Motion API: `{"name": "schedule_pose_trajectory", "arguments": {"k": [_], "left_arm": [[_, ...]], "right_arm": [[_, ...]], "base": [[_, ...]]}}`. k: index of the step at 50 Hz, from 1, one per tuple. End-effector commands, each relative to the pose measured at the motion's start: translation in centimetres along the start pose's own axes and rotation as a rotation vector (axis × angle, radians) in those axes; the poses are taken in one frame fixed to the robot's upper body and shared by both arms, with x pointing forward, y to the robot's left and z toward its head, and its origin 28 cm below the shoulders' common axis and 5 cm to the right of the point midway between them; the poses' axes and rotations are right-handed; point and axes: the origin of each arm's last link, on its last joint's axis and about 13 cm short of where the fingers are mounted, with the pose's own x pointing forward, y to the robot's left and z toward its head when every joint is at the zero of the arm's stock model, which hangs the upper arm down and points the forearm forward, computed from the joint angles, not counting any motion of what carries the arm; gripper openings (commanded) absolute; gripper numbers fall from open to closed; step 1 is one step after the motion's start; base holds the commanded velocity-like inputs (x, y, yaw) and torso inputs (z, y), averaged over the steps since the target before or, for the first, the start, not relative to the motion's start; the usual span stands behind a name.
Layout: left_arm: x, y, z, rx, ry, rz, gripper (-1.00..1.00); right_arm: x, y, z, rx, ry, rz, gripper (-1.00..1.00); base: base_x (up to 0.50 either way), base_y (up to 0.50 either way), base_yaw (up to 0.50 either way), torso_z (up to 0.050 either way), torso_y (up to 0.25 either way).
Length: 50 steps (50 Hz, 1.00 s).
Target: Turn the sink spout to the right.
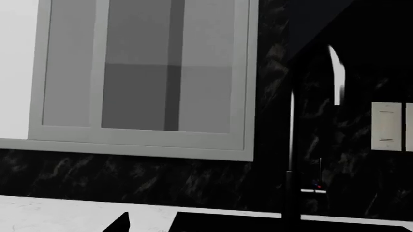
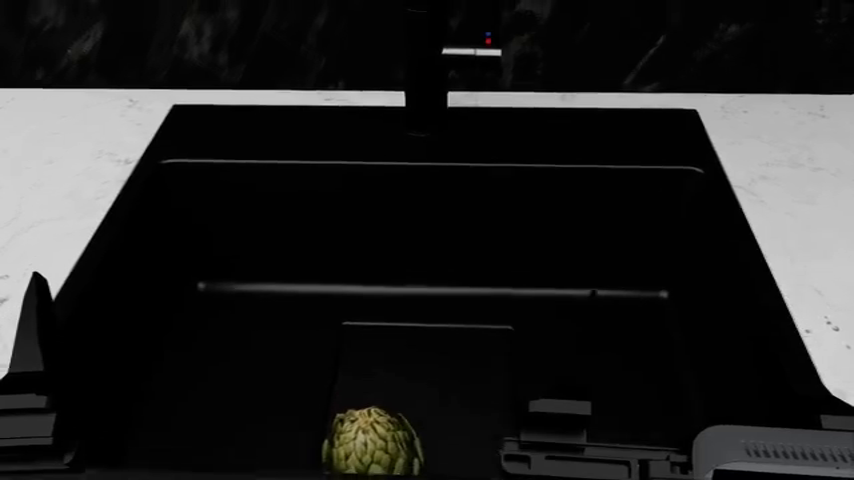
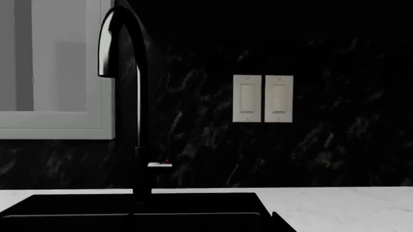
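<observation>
Sink spout [image 3: 138, 96] stands upright at the rear rim of the sink [image 2: 427, 220], set in the white worktop [image 2: 80, 170]; grey lever [image 2: 473, 51] beside it. Both pincers lie near the basin's front corners; neither's state can be told.

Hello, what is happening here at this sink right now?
A two-armed robot faces a black sink set in white stone. Nothing is touching the sink spout; it stands upright behind the basin, its grey lever beside it. Both arms sit low at the near edge. An artichoke lies in the basin.
</observation>
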Motion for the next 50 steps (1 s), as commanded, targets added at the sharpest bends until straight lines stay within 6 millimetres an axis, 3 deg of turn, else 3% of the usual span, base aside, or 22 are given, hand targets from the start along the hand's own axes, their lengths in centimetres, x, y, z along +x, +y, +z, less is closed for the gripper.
{"name": "schedule_pose_trajectory", "arguments": {"k": [1,29,50], "left_arm": [[0.0,0.0,-0.1,0.000,0.004,-0.004,1.00],[-0.1,0.0,-0.3,-0.006,0.009,-0.009,1.00],[0.0,-0.1,-0.6,-0.007,0.017,-0.012,1.00]], "right_arm": [[0.0,0.0,-0.2,-0.004,0.005,-0.002,1.00],[0.0,0.1,-0.3,0.001,0.016,0.001,1.00],[1.1,0.9,0.3,0.009,0.030,0.001,1.00]], "base": [[0.26,0.00,0.00,0.000,0.000],[0.25,0.01,0.00,0.000,0.001],[0.00,0.00,0.00,0.000,0.000]]}}
